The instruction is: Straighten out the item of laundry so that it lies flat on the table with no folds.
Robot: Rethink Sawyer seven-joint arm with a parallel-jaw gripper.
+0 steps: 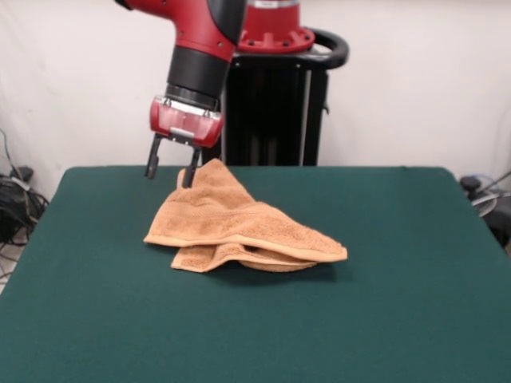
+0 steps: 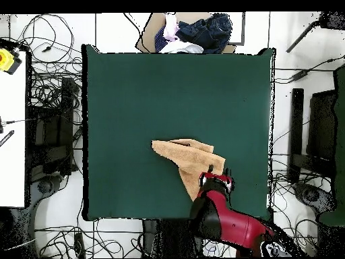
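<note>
The orange-tan towel lies crumpled and folded over itself near the middle of the dark green table. One corner peaks upward at its far side. In the overhead view the towel is a folded wedge near the table's robot-side edge. My gripper hangs just above the table at the towel's raised far corner. Its fingers are apart, and one fingertip is right against the towel's edge. The towel's edge shows between the fingers. In the overhead view the gripper sits at the towel's robot-side end.
The black pedestal stands behind the table's far edge. A box with a pile of clothes sits beyond the table's opposite edge. Cables and stands surround the table. A white side table stands at the left.
</note>
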